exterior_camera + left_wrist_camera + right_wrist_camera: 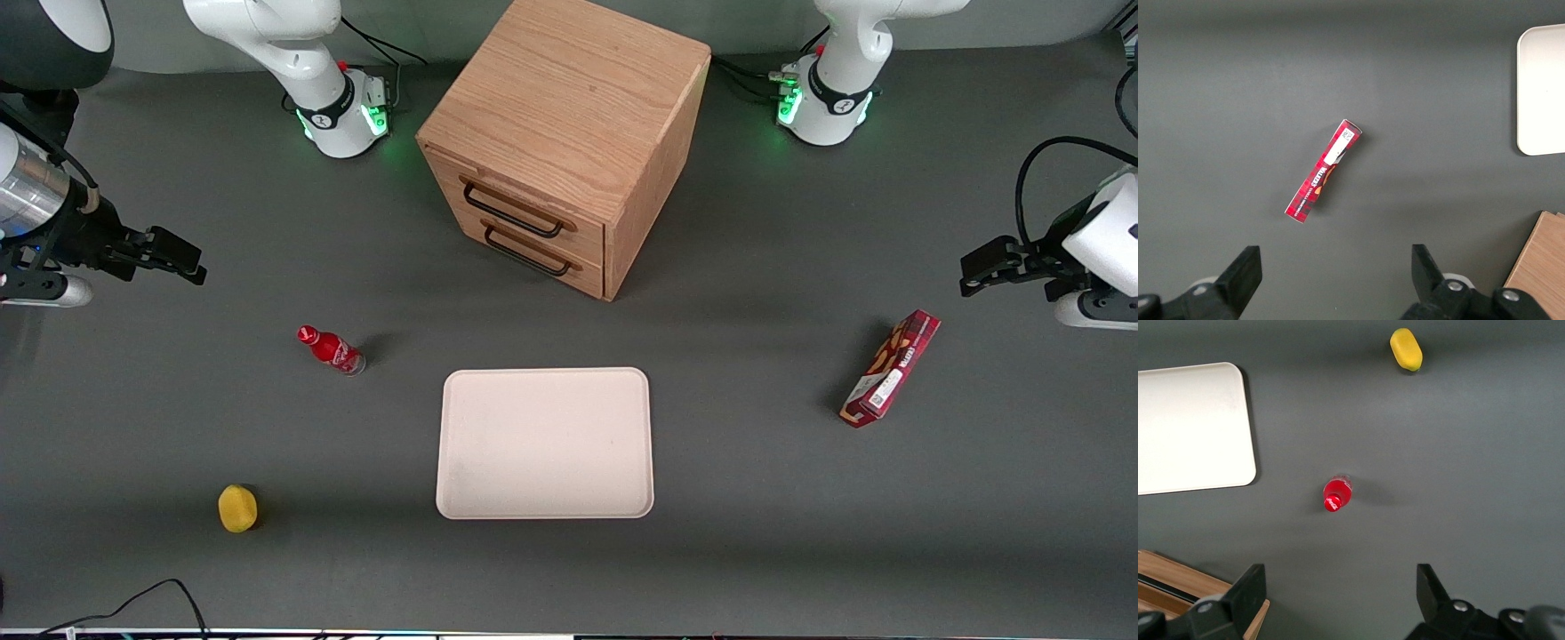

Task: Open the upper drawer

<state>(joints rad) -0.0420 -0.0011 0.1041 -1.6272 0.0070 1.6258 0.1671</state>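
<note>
The oak cabinet (pixel 569 107) stands at the middle of the table, farther from the front camera than the tray. Its upper drawer (pixel 533 197) is shut, with its long black bar handle (pixel 513 212) above the bottom drawer's matching handle (pixel 528 252). My gripper (pixel 182 258) hangs above the table toward the working arm's end, well apart from the cabinet. It is open and empty in the right wrist view (pixel 1340 587), where a corner of the cabinet (pixel 1178 587) shows beside one finger.
A red bottle (pixel 332 350) stands nearer the front camera than my gripper and shows in the right wrist view (pixel 1337 495). A yellow fruit (pixel 237 508) lies nearer still. A white tray (pixel 545 442) sits in front of the cabinet. A red box (pixel 891 368) lies toward the parked arm's end.
</note>
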